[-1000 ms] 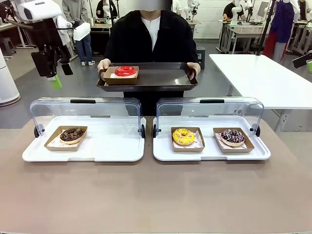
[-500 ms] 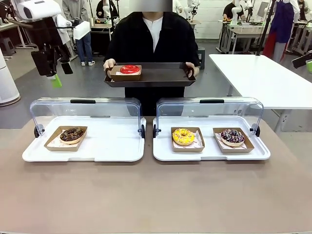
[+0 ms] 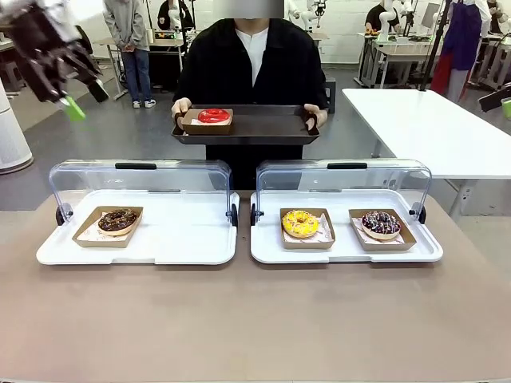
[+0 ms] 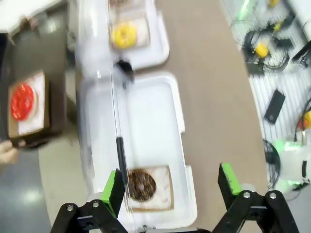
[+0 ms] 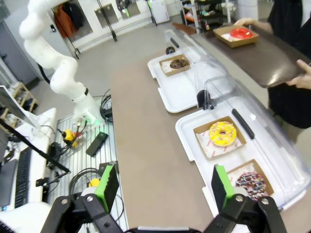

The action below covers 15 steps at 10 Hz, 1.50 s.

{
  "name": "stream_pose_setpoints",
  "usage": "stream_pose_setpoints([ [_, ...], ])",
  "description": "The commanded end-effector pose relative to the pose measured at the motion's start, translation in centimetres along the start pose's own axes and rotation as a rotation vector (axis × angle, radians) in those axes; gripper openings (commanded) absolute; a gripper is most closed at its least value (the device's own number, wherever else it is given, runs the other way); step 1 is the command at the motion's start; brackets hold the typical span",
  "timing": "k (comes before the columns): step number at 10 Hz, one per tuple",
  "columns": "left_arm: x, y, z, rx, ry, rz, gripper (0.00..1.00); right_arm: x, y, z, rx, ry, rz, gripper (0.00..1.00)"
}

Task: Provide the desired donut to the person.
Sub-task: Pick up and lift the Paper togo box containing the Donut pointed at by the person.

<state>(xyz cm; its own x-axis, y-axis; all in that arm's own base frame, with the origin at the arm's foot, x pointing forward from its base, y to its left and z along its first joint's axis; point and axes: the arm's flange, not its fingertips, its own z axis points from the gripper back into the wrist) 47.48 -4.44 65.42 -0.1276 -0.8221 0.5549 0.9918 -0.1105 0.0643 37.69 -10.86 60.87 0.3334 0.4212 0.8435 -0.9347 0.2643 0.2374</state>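
From the front, the person (image 3: 247,56) stands across the desk (image 3: 255,319) holding a dark tray (image 3: 263,128) in both hands, and the red donut (image 3: 213,116) sits in a card box at the tray's left end. The left claw (image 3: 84,98) hangs high at the upper left, well apart from everything, fingers spread and empty. On the desk are two white cases with clear lids raised at the back. The left case (image 3: 184,239) holds a chocolate donut (image 3: 117,220). The right case (image 3: 343,251) holds a yellow donut (image 3: 300,223) and, beside it, a sprinkled donut (image 3: 382,223). In the blurred left wrist view, the left claw is wide open with nothing between its green pads. The chocolate donut lies below near one pad, the yellow donut is farther off, and the red donut is on the tray at the edge. In the right wrist view, the right claw (image 5: 164,187) is wide open and empty, high above the desk. The yellow and sprinkled donuts lie nearest, the chocolate donut beyond them, and the red donut on the tray held at the far side.
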Motion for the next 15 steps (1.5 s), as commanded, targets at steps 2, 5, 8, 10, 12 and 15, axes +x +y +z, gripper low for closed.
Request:
stream_pose_setpoints([
  [2,-7.0,0.4,5.6,-0.038,-0.337,0.112,1.00,0.1,0.0,0.0,0.008,-0.011,0.009,1.00],
  [5,-15.6,-0.5,7.0,0.059,-0.421,0.183,1.00,0.1,0.0,0.0,0.008,-0.011,0.009,1.00],
  [8,-21.7,-1.4,5.5,0.089,-0.442,0.114,1.00,0.1,0.0,0.0,0.008,-0.011,0.009,1.00],
  [10,-23.6,-1.8,4.7,0.127,-0.422,0.097,1.00,0.1,0.0,0.0,0.008,-0.011,0.009,1.00],
  [12,-24.6,-1.7,4.0,0.127,-0.415,0.117,1.00,0.1,0.0,0.0,0.008,-0.011,0.009,1.00],
  [15,-24.9,-1.6,3.8,0.137,-0.396,0.145,1.00,0.1,0.0,0.0,0.008,-0.011,0.009,1.00],
])
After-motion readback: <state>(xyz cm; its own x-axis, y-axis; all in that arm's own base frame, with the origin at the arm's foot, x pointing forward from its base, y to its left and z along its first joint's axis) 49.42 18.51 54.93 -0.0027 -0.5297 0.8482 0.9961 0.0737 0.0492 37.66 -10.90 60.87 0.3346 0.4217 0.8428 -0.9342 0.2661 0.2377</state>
